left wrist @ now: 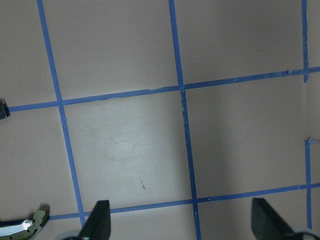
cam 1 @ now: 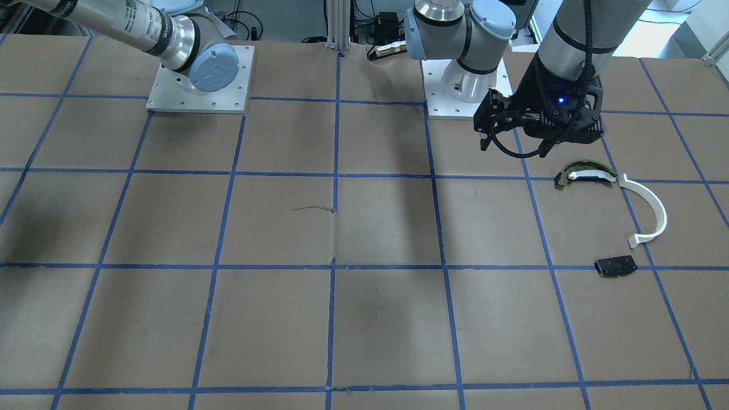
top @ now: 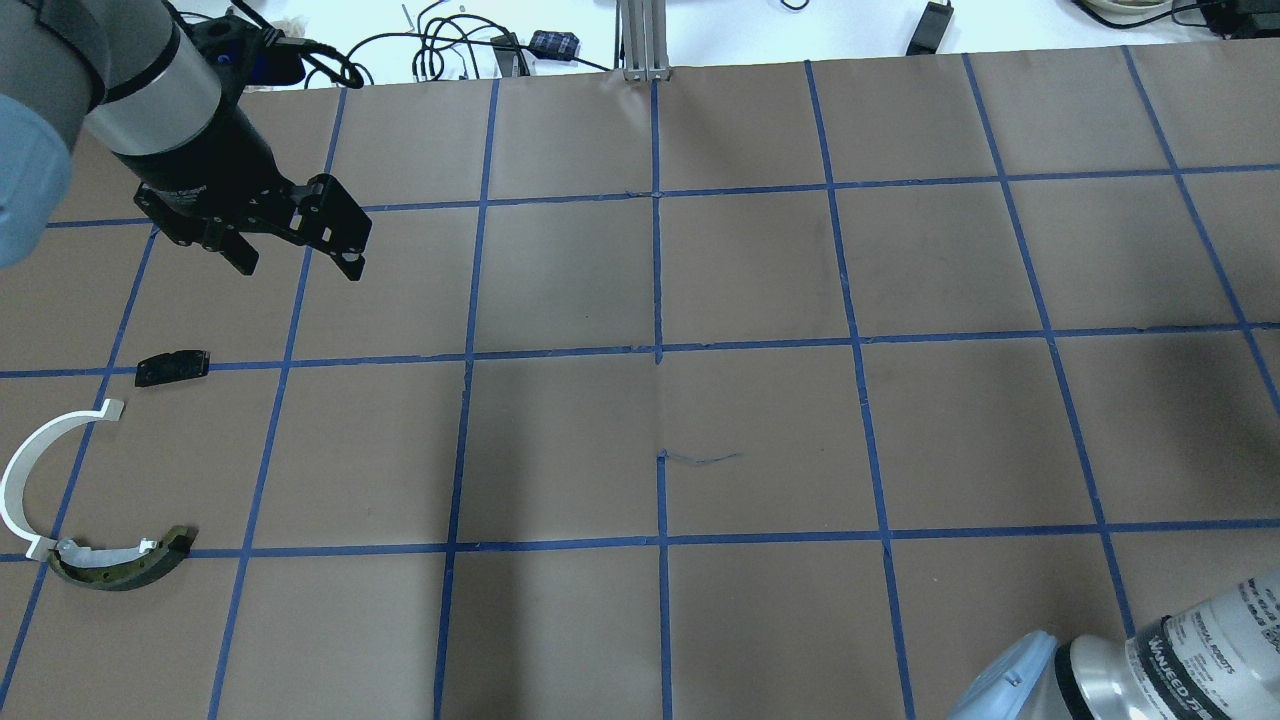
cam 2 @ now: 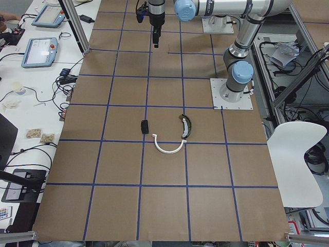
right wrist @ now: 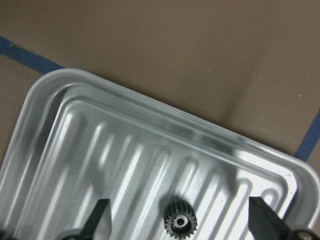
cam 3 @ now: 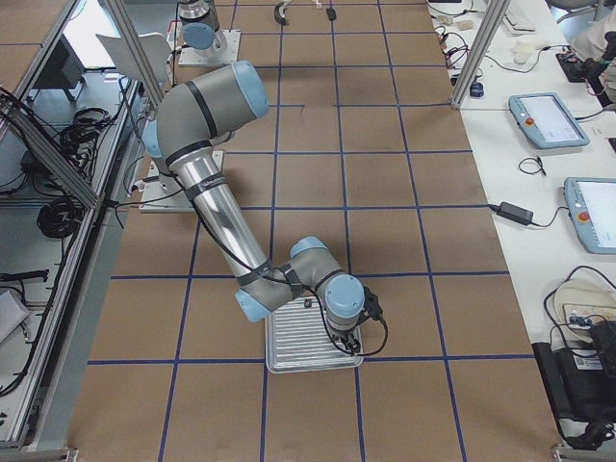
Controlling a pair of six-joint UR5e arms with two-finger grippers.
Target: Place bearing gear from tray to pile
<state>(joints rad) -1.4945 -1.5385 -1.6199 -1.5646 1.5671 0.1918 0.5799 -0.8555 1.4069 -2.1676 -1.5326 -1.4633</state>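
Observation:
The bearing gear (right wrist: 180, 223), a small dark toothed wheel, lies in the ribbed metal tray (right wrist: 150, 107). My right gripper (right wrist: 181, 220) is open, low over the tray, with the gear between its fingers; it also shows in the exterior right view (cam 3: 351, 339). The pile lies apart on the paper: a white half-ring strip (top: 20, 470), a dark curved piece with white-yellow trim (top: 120, 565) and a flat black plate (top: 173, 367). My left gripper (top: 300, 255) is open and empty, raised above the table beyond the pile.
The table is brown paper with a blue tape grid. The tray (cam 3: 313, 346) sits at the table's end on my right, far from the pile (cam 1: 615, 266). Cables and tablets lie past the far edge.

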